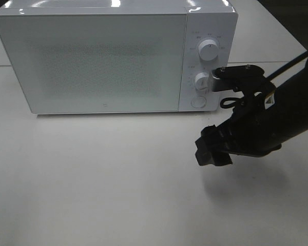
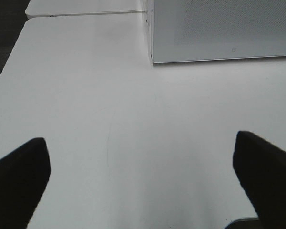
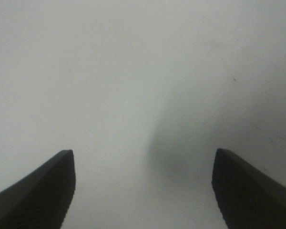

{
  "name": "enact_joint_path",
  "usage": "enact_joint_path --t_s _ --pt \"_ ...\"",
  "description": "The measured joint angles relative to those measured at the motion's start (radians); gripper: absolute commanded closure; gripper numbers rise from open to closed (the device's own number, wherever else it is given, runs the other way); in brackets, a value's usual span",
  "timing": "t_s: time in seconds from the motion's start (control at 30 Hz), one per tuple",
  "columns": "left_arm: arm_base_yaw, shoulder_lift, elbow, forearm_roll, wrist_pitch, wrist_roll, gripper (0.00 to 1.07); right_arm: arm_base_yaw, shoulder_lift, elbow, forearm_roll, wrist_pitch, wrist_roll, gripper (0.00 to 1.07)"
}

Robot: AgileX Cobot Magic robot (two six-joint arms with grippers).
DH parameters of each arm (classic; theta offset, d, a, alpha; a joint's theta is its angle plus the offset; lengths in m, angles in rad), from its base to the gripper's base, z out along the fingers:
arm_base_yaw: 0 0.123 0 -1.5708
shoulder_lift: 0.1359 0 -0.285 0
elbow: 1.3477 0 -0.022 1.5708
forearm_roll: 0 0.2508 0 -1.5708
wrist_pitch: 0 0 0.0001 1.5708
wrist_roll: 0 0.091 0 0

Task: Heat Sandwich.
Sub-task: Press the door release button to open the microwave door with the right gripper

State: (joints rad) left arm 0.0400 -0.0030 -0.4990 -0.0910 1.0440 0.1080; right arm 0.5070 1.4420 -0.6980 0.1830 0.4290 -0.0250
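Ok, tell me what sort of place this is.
Likely a robot test bench staged as a kitchen counter: a white microwave, door shut, on a plain white table, with the black right claw open in front.

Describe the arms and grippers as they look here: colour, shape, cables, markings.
Right arm: black, bulky casing, with a black cable running along it and a small pale label near the wrist. Right gripper: black, blocky. Left gripper: only two dark, wedge-shaped fingers show; its arm is out of view.
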Motion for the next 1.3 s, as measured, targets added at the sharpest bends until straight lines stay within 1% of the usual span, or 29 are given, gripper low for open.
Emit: enact_joint_path --t_s 0.1,0.13,0.23,0.27,0.37,0.43,0.47,0.53,0.57,0.73,0.77,0.83,0.87,0.9,0.97,1.03,1.07,1.13,1.2,1.23,1.3 --pt "0.000 0.000 0.000 0.000 0.000 0.000 0.03 0.000 -0.068 0.000 -0.024 0.096 -0.009 0.31" --pt "0.000 0.000 0.000 0.000 0.000 0.000 0.03 0.000 -0.068 0.000 -0.024 0.096 -0.009 0.31" --pt "0.000 0.000 0.000 0.000 0.000 0.000 0.03 0.000 -0.160 -0.001 -0.056 0.218 -0.013 0.31" --pt "0.000 0.000 0.000 0.000 0.000 0.000 0.03 0.000 -0.213 -0.001 -0.068 0.269 -0.013 0.31" --pt "0.000 0.000 0.000 0.000 0.000 0.000 0.03 0.000 -0.260 -0.001 -0.080 0.314 -0.013 0.31" --pt "0.000 0.000 0.000 0.000 0.000 0.000 0.03 0.000 -0.333 -0.001 -0.089 0.371 -0.013 0.31" --pt "0.000 0.000 0.000 0.000 0.000 0.000 0.03 0.000 -0.333 -0.001 -0.089 0.371 -0.013 0.31" --pt "0.000 0.000 0.000 0.000 0.000 0.000 0.03 0.000 -0.387 -0.001 -0.090 0.409 -0.013 0.31" --pt "0.000 0.000 0.000 0.000 0.000 0.000 0.03 0.000 -0.445 -0.001 -0.091 0.441 -0.013 0.31" --pt "0.000 0.000 0.000 0.000 0.000 0.000 0.03 0.000 -0.527 -0.001 -0.093 0.486 -0.013 0.31" --pt "0.000 0.000 0.000 0.000 0.000 0.000 0.03 0.000 -0.596 -0.001 -0.094 0.513 -0.013 0.31" --pt "0.000 0.000 0.000 0.000 0.000 0.000 0.03 0.000 -0.662 -0.001 -0.098 0.539 -0.012 0.31" --pt "0.000 0.000 0.000 0.000 0.000 0.000 0.03 0.000 -0.736 -0.001 -0.102 0.561 -0.002 0.31" --pt "0.000 0.000 0.000 0.000 0.000 0.000 0.03 0.000 -0.736 -0.001 -0.102 0.561 -0.002 0.31" --pt "0.000 0.000 0.000 0.000 0.000 0.000 0.03 0.000 -0.802 -0.001 -0.110 0.582 0.019 0.31" --pt "0.000 0.000 0.000 0.000 0.000 0.000 0.03 0.000 -0.895 0.001 -0.146 0.616 0.064 0.31" --pt "0.000 0.000 0.000 0.000 0.000 0.000 0.03 0.000 -0.895 0.001 -0.146 0.616 0.064 0.31" --pt "0.000 0.000 0.000 0.000 0.000 0.000 0.03 -0.012 -0.955 0.014 -0.172 0.628 0.087 0.31" --pt "0.000 0.000 0.000 0.000 0.000 0.000 0.03 -0.061 -1.027 0.043 -0.192 0.642 0.107 0.31" --pt "0.000 0.000 0.000 0.000 0.000 0.000 0.03 -0.061 -1.027 0.043 -0.192 0.642 0.107 0.31" --pt "0.000 0.000 0.000 0.000 0.000 0.000 0.03 -0.103 -1.070 0.062 -0.194 0.649 0.109 0.31"
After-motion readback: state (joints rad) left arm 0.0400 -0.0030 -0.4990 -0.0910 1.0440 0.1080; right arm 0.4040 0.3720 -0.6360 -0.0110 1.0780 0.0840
